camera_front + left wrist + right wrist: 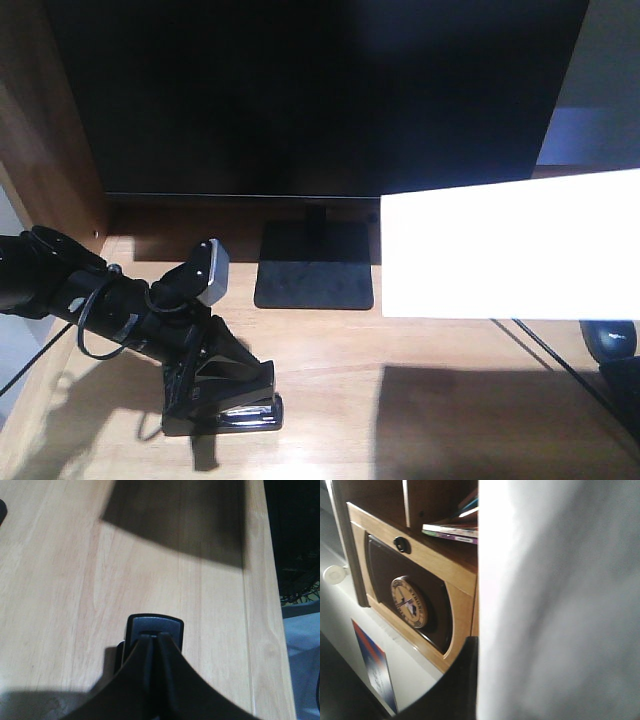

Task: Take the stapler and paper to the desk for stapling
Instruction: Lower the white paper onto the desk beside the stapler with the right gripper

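Black stapler sits near the desk's front-left corner, my left gripper clamped on it | white paper hangs above the right side, pinched in my right gripper | left, I judge: lay sheet down, staple.

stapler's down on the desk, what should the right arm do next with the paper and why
Probably lower the paper onto the desk beside the stapler: the sheet hangs in the air, throwing a shadow on the wood, while the stapler sits on the desk, clamped by the left gripper.
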Robot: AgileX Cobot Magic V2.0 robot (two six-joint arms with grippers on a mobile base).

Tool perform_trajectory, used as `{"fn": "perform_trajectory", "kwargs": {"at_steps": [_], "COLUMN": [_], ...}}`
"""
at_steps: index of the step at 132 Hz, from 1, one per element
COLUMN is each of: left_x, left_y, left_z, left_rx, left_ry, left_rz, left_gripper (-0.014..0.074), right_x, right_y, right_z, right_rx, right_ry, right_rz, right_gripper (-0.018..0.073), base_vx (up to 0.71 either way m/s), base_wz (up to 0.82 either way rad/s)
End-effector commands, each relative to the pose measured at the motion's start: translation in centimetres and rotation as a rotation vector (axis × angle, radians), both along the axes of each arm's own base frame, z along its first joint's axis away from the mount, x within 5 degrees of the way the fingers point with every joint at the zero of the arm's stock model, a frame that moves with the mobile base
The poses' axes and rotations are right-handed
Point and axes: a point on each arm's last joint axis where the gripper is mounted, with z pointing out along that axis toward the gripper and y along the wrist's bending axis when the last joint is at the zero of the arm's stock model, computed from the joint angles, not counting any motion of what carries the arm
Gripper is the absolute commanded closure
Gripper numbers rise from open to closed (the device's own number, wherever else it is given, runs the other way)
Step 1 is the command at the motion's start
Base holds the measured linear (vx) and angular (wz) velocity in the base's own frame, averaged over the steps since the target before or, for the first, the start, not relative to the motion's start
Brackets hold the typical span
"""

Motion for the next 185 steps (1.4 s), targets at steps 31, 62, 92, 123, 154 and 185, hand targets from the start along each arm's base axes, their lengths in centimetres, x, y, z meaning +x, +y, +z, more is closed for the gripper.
{"fn": "perform_trajectory", "kwargs": {"at_steps": [31, 62, 92, 123, 154, 185], "left_x": [0.1, 0.1, 0.1, 0.1, 0.1, 0.1], "left_y": [-0.5, -0.5, -0.5, -0.5, -0.5, -0.5], "left_z": [2.1, 2.1, 2.1, 2.1, 2.1, 2.1], "left_rx": [-0.069, -0.069, -0.069, -0.069, -0.069, -0.069], "left_ry": [-0.032, -0.032, -0.032, -0.032, -0.032, -0.032], "left_rz": [-0.002, -0.002, -0.002, -0.002, -0.002, -0.002], "left_gripper": [0.0603, 0.0603, 0.0603, 0.0603, 0.0603, 0.0603], "right_x": [4.5, 7.6, 10.1, 11.3, 11.2, 10.1], "right_y": [0.9, -0.2, -1.3, -0.1, 2.8, 6.3], "right_z": [-0.7, -1.1, -1.7, -2.2, -2.9, -3.1], "right_rx": [0.01, -0.09, -0.34, -0.561, -0.619, -0.649], "right_ry": [0.015, 0.101, 0.266, 0.366, 0.379, 0.338], "right_rz": [0.071, 0.095, 0.325, 0.57, 0.745, 0.905], "right_gripper": [0.0562, 0.0562, 0.0562, 0.0562, 0.0562, 0.0562], "base_vx": [0.0, 0.0, 0.0, 0.0, 0.0, 0.0], "base_wz": [0.0, 0.0, 0.0, 0.0, 0.0, 0.0]}}
